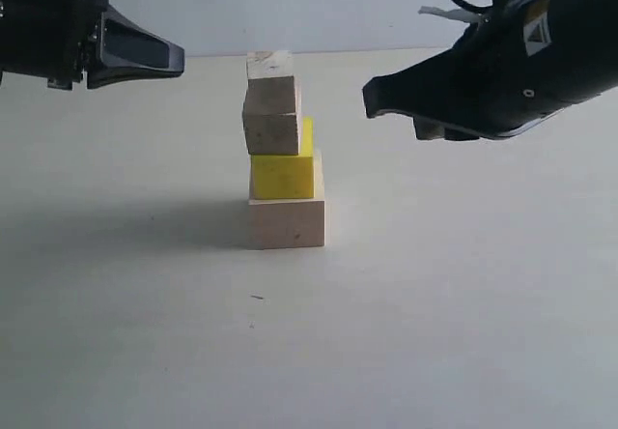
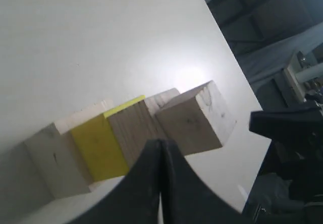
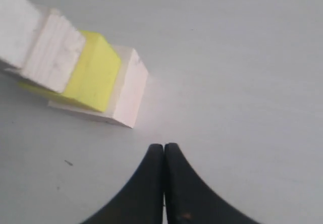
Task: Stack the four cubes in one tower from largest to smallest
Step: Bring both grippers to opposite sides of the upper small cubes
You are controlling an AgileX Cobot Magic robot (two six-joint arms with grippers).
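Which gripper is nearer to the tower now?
Left, probably. The left gripper hangs shut beside the top of the tower, apart from it; its wrist view shows the cubes close. The right gripper, also shut, hangs on the other side, and its wrist view shows the tower farther off.

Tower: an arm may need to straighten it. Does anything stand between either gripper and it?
Nothing visible does. The left gripper and the right gripper hang shut at either side of the tower, apart from it, with only bare table below the gaps.
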